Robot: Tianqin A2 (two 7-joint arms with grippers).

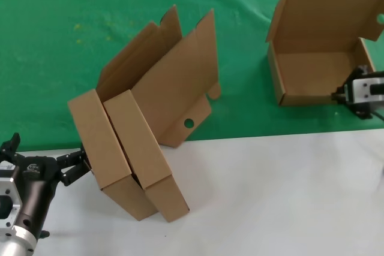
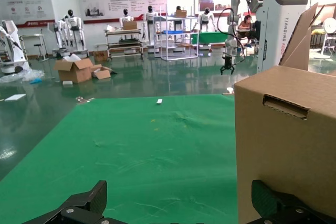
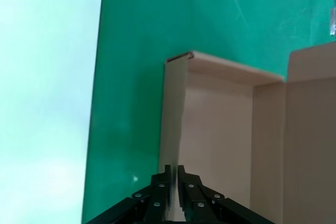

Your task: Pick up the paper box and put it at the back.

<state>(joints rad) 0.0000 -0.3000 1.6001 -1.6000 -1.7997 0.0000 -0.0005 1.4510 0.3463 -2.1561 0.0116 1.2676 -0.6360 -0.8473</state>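
Clamped on the front wall of the open paper box (image 1: 318, 58) at two o'clock on the green cloth (image 1: 54, 58), my right claw (image 1: 339, 95) should release next; left claw (image 1: 75, 168) waits open.

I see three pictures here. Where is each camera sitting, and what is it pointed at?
Head view: from the robot's head, looking down at the white table and green cloth; both arms show.
Left wrist view: on the left arm, facing across the cloth into the hall; the open left gripper flanks a paper box.
Right wrist view: on the right arm, where the right gripper pinches the open box's front wall.
Head and right wrist views share that open box.
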